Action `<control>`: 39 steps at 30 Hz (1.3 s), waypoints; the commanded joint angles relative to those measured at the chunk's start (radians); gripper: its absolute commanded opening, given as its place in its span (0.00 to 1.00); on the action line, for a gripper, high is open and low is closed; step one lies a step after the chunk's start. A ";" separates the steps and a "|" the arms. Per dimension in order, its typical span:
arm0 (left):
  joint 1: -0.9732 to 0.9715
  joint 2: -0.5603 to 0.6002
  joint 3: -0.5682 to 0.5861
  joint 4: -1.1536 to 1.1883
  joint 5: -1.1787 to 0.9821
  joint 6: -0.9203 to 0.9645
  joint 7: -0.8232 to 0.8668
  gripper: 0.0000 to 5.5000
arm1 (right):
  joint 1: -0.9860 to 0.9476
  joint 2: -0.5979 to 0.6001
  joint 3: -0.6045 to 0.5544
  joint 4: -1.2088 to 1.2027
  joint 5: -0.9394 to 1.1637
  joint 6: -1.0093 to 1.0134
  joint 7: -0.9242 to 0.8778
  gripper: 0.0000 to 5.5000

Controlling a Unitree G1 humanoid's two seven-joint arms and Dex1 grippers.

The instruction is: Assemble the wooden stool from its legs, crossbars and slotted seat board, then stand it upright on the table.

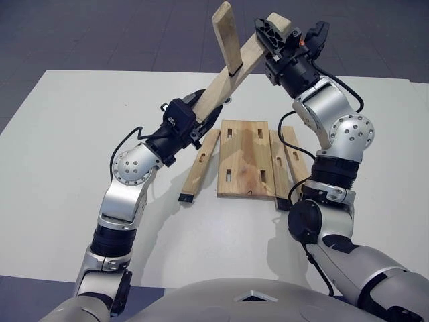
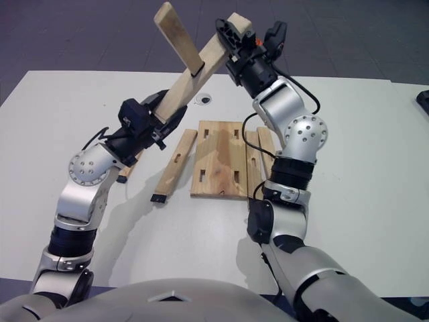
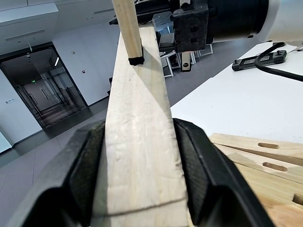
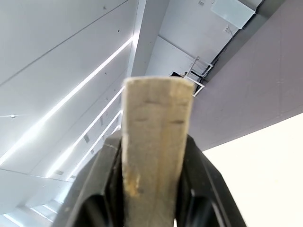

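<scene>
1 crossbar (image 1: 228, 37) in tilted leg (image 1: 218, 90)

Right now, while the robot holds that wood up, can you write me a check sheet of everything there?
Surface: white table.
Job's things: seat board flat in the middle; loose wooden pieces on both sides of it; one leg lifted and tilted, a crossbar stuck in its slot.
Clutter: black box at the far right edge.
End effectors: left end effector shut on the leg's lower end, right end effector shut on its upper end.
Cables: black cables loop beside the arms.
Surroundings: dark floor.
</scene>
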State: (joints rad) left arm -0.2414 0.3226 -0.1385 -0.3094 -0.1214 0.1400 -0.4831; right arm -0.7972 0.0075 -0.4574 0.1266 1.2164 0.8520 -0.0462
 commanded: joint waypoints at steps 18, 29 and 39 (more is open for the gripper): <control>0.060 0.076 -0.053 -0.006 0.064 0.056 -0.062 0.78 | 0.084 -0.082 0.157 -0.291 -0.230 -0.161 0.029 0.18; 0.048 0.293 -0.273 -0.068 0.180 -0.022 -0.381 0.98 | 0.028 -0.163 0.062 -0.176 -0.266 -0.231 -0.009 0.18; -0.014 0.215 -0.425 0.116 0.474 -0.153 -0.295 0.98 | 0.033 -0.146 0.048 -0.156 -0.237 -0.227 -0.026 0.18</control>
State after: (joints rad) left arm -0.2276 0.5599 -0.5462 -0.2335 0.2937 -0.0139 -0.8106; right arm -0.7458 -0.1453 -0.3973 -0.0283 0.9654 0.6222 -0.0609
